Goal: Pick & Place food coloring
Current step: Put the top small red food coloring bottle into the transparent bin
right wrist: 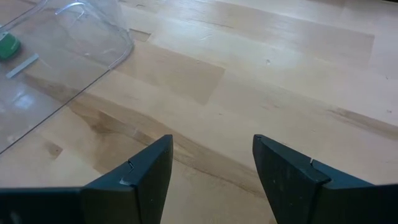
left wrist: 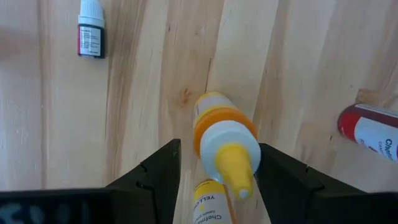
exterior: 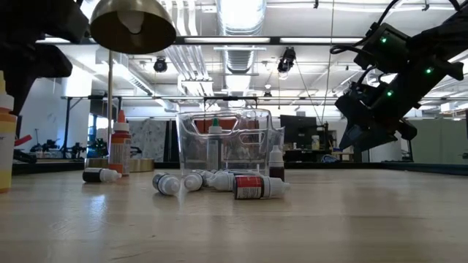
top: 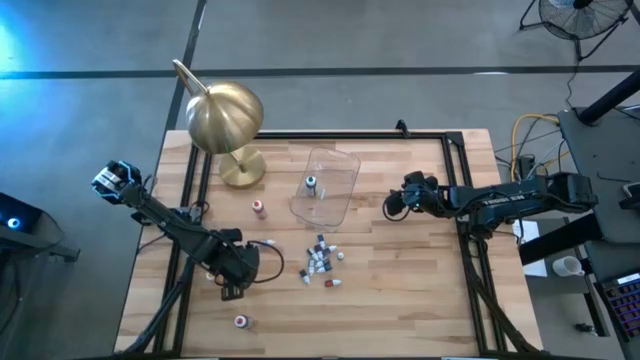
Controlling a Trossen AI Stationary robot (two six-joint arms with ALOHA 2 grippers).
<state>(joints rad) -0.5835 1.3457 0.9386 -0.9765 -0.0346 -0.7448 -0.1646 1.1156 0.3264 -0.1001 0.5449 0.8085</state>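
While my left pincer [left wrist: 214, 168] hangs low over the worktop [top: 400, 290], its fingers stand released on either side of an upright yellow-capped bottle [left wrist: 225, 142]. My right pincer [right wrist: 211, 168] waits released beside the clear tub [top: 325, 185], which holds one green-capped bottle [top: 311, 183]. Most other bottles [top: 320, 262] lie clustered in front of the tub.

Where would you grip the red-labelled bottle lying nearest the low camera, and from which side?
Take the red-labelled bottle by its labelled body, coming straight down from above and closing across its length. It lies on its side on the table, so both round flanks are exposed; its white cap is narrower.
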